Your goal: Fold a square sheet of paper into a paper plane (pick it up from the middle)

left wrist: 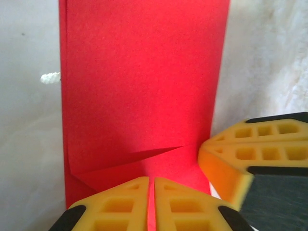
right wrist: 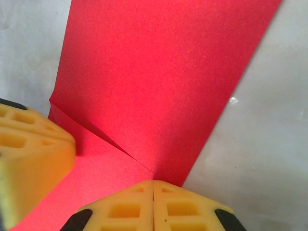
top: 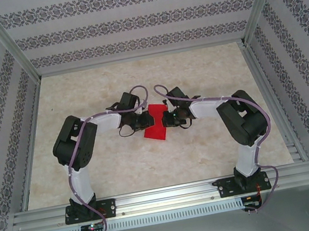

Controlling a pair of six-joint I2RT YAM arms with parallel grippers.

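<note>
Item: red paper [top: 157, 122], partly folded, one diagonal crease across a corner.
Location: flat at mid-desk [top: 151, 163], between the two arms.
Left end effector [left wrist: 150, 179]: fingers slightly apart, tips over the paper's near edge.
Right end effector [right wrist: 153, 182]: fingers together, tips at the opposite edge, just beside the left one.
Grip on the paper: cannot be told for either.

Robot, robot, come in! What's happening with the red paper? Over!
Left gripper slightly open; right gripper shut; can't tell if either is gripping the red paper. Paper partly folded, crease showing, on the table between them. Nothing in the way. Over.
</note>
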